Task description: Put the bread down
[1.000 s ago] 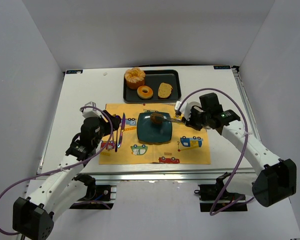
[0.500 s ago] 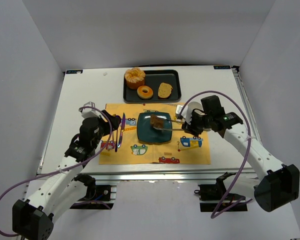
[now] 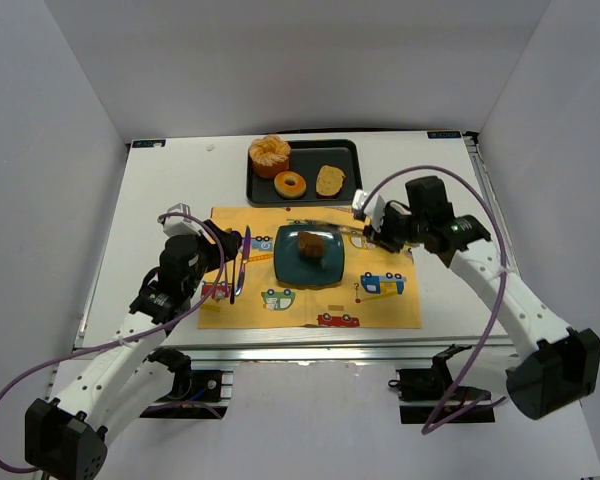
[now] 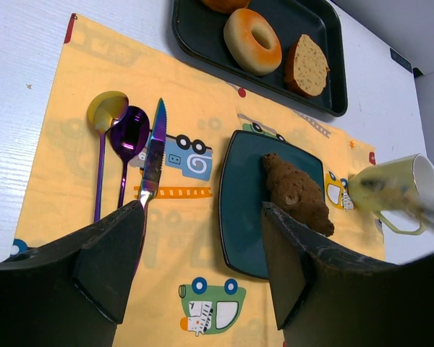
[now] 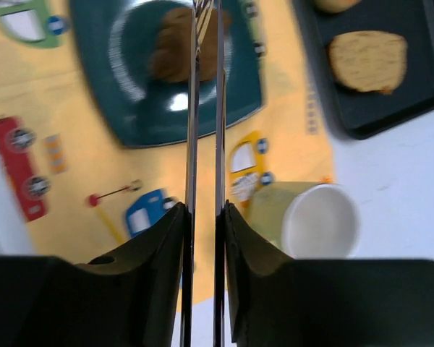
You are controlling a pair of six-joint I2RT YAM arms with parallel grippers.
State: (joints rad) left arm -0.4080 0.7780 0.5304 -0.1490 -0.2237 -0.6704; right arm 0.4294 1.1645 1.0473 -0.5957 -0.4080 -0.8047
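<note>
The bread, a flat tan slice with a brown crust, lies in the black tray at its right end; it also shows in the left wrist view and the right wrist view. My right gripper is shut on metal tongs, whose empty tips hover above a brown pastry on the teal plate. My left gripper is open and empty over the yellow placemat, left of the plate.
The tray also holds a ring doughnut and an orange swirled bun. A knife and two spoons lie on the mat's left. A yellow-green mug stands right of the plate, under my right gripper.
The brown pastry has been let go onto the plate. My right gripper with the tongs has lifted and moved slightly toward the back. The left arm has not moved.
</note>
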